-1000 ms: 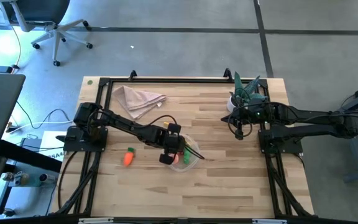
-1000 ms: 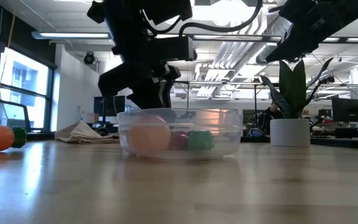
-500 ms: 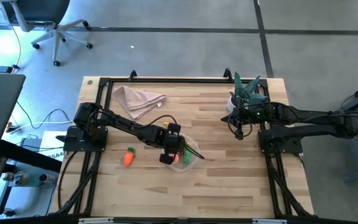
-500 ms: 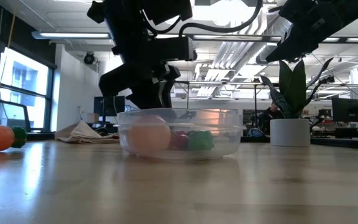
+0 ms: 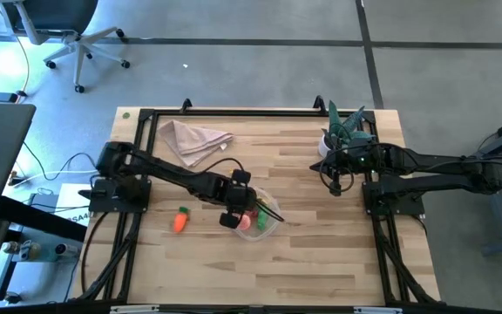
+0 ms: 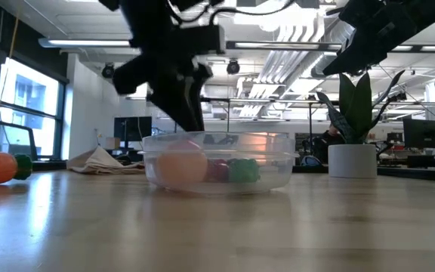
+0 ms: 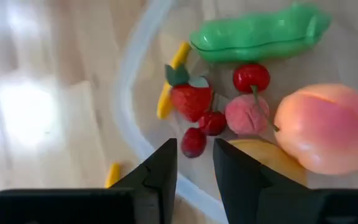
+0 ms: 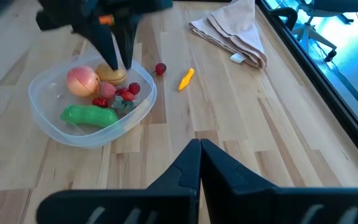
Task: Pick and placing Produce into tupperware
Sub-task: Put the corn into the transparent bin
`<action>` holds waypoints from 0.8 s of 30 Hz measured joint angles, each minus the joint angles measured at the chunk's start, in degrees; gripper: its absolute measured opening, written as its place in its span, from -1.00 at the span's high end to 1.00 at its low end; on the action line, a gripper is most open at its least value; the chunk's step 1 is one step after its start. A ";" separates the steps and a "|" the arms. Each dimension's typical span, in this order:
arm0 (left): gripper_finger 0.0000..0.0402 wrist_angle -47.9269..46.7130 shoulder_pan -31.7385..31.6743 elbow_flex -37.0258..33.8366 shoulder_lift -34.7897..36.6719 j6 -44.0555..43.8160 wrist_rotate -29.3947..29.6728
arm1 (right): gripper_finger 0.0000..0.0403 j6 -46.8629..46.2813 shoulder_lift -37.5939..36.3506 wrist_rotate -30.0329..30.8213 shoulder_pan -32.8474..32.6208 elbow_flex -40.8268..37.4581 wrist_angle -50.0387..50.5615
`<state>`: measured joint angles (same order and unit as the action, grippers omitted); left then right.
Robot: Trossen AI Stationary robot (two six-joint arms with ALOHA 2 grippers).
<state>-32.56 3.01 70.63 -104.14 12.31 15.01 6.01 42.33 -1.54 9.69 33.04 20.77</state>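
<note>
Left gripper: over the far-left edge of the tub, above its rim; fingers a narrow gap apart, holding nothing
Right gripper: parked well off to the right beside the potted plant; fingers pressed together, empty
Tub: clear round container at table centre; upright
In the tub: green pea pod; peach; strawberry; cherries; small pink fruit; a tan piece partly hidden under the gripper
Outside the tub: carrot to its left, apart; a red cherry and a yellow piece just beyond the rim
Napkin: crumpled at the far left of the table
</note>
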 joint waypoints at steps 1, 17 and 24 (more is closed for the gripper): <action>0.56 -0.28 0.00 0.00 1.03 -0.41 0.38 | 1.00 -0.01 0.00 0.01 0.02 0.00 0.00; 0.66 -11.41 -14.86 0.02 9.42 0.36 -5.84 | 1.00 -0.01 0.00 0.01 0.00 0.00 0.01; 0.66 -11.34 -20.87 -0.10 7.07 9.47 -12.63 | 1.00 -0.01 -0.02 0.01 0.02 0.00 -0.01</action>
<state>-43.90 -17.86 70.53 -97.07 21.78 2.38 6.00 42.31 -1.53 9.71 33.04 20.75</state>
